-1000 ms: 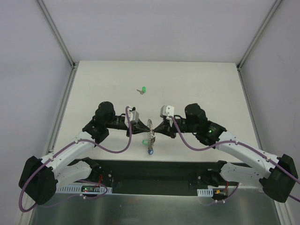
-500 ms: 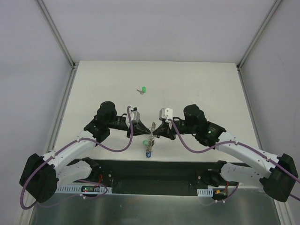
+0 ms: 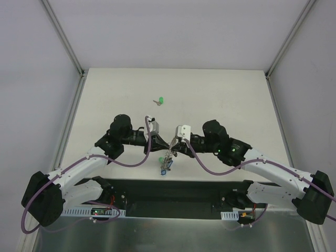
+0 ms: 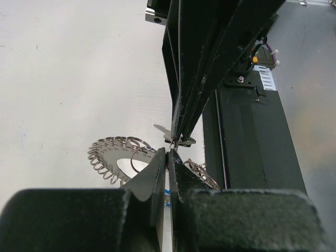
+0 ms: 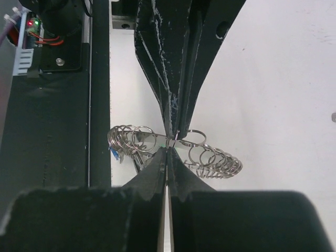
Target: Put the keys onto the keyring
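The keyring (image 3: 168, 153) hangs off the table between my two grippers, tilted on edge. My left gripper (image 3: 165, 144) and right gripper (image 3: 172, 148) meet tip to tip at its rim, both shut on it. In the left wrist view the grey ring (image 4: 116, 157) with its wire loops lies left of my shut left gripper (image 4: 169, 153); a small key blade (image 4: 164, 129) shows beside the other gripper's tips. In the right wrist view my shut right gripper (image 5: 167, 150) pinches the ring (image 5: 152, 139) at its edge. A blue key (image 3: 165, 170) and a green key (image 3: 161, 158) hang from it. Another green key (image 3: 160, 100) lies on the table behind.
The white table (image 3: 220, 100) is walled by a metal frame on the left (image 3: 80, 79) and right (image 3: 269, 76). A dark base plate (image 3: 173, 191) with electronics runs along the near edge, just below the hanging keys.
Both grippers have stayed shut and barely moved. The ring between them has tilted and sits slightly lower and left, its hanging keys swinging with it.
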Available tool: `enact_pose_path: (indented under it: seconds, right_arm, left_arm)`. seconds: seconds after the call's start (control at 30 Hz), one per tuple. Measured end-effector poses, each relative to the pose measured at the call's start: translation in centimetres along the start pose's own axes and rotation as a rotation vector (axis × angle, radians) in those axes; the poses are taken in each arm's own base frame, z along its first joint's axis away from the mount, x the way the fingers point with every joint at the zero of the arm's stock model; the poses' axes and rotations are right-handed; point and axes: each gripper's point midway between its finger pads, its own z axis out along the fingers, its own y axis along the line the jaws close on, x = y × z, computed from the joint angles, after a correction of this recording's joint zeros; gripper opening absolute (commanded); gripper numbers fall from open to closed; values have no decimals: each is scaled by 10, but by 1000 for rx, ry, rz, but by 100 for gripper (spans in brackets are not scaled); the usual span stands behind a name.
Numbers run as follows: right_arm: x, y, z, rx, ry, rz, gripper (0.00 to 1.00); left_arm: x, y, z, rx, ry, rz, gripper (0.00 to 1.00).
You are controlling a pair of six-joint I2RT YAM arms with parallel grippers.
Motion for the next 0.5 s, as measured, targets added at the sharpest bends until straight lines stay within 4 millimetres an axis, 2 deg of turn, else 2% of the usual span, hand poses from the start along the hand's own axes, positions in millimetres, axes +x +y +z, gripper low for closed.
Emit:
enact_pose_path:
  seconds: [0.17,0.37,0.5]
  right_arm:
    - [5,-5,-1,47,31,-29,1]
    - [-3,-8,-1,84,30,-71,1]
    - [-5,-8,0,99,31,-89,1]
  left_arm:
    - [0,2,4,-59,8,-27,0]
    - [-16,3,0,-141,-37,-34,0]
    - [-17,4,-2,-198,-103,-44,0]
